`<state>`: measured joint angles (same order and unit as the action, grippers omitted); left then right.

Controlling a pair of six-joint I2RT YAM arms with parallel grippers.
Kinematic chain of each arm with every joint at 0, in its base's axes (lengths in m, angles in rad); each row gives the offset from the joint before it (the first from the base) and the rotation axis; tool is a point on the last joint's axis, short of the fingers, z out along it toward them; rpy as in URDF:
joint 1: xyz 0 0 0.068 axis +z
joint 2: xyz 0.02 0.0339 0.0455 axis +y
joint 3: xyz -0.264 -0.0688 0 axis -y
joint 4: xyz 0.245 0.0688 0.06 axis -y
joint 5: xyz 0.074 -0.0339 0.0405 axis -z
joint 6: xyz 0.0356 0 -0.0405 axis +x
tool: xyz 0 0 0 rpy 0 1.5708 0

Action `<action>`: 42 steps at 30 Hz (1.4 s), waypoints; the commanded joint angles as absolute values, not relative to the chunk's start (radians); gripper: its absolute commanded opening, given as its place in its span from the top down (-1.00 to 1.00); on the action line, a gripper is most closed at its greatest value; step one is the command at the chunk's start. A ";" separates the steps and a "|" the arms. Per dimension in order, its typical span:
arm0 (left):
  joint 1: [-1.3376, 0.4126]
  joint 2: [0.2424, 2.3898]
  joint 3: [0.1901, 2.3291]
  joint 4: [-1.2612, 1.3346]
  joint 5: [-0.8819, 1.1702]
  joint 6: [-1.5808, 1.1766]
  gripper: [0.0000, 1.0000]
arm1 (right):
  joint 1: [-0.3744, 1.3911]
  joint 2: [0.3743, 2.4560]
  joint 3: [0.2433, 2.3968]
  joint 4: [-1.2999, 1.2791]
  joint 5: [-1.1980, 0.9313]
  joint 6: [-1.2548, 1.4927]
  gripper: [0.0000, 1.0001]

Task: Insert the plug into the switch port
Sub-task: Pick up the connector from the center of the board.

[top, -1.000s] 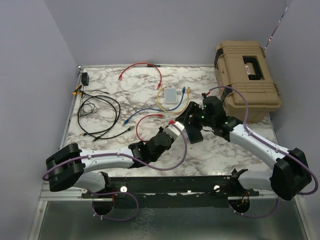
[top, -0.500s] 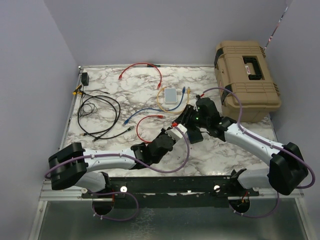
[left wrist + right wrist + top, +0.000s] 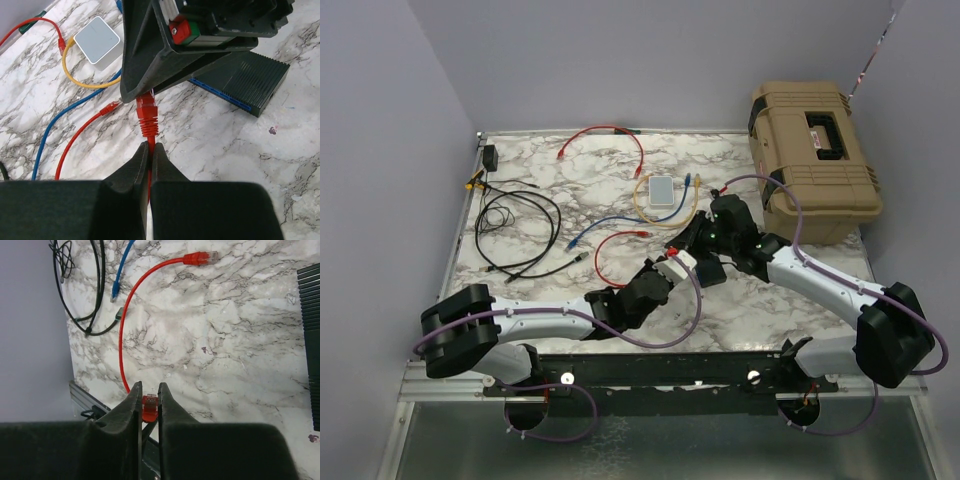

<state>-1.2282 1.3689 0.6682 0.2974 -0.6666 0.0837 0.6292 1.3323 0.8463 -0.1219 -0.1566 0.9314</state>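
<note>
At table (image 3: 235,355) centre, top view: switch (image 3: 247,80) partly covered by my right arm. Sockets hard to make out in any view. Right wrist view cuts switch off at frame edge. Plug (image 3: 147,114) tip hidden under right gripper body in left wrist view.

My left gripper (image 3: 149,148): fingers almost together, pinching red cable (image 3: 124,325) just behind plug.

My right gripper (image 3: 149,390): narrow gap, clamped on plug itself.

Switch flat on marble, near both grippers, plug apart from it.

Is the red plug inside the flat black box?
No, the red cable plug is in the open, apart from the flat black ribbed box.
</note>
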 commanded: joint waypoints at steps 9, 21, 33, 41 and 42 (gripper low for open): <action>-1.237 1.319 0.659 0.335 -0.698 0.089 0.27 | 0.634 1.325 0.917 -0.111 -0.120 0.818 0.99; -1.030 1.065 0.784 0.135 -0.306 -0.017 -0.31 | 0.609 1.274 1.065 -0.091 -0.184 0.431 0.99; -0.728 1.046 0.879 0.115 0.370 -0.119 -0.33 | 0.510 1.200 1.081 0.058 -0.577 0.230 0.99; -0.653 1.068 0.892 0.264 0.640 -0.201 -0.33 | 0.493 1.176 1.079 0.147 -0.803 0.190 0.99; -0.651 1.071 0.895 0.278 0.660 -0.210 -0.33 | 0.493 1.174 1.081 0.153 -0.823 0.188 0.99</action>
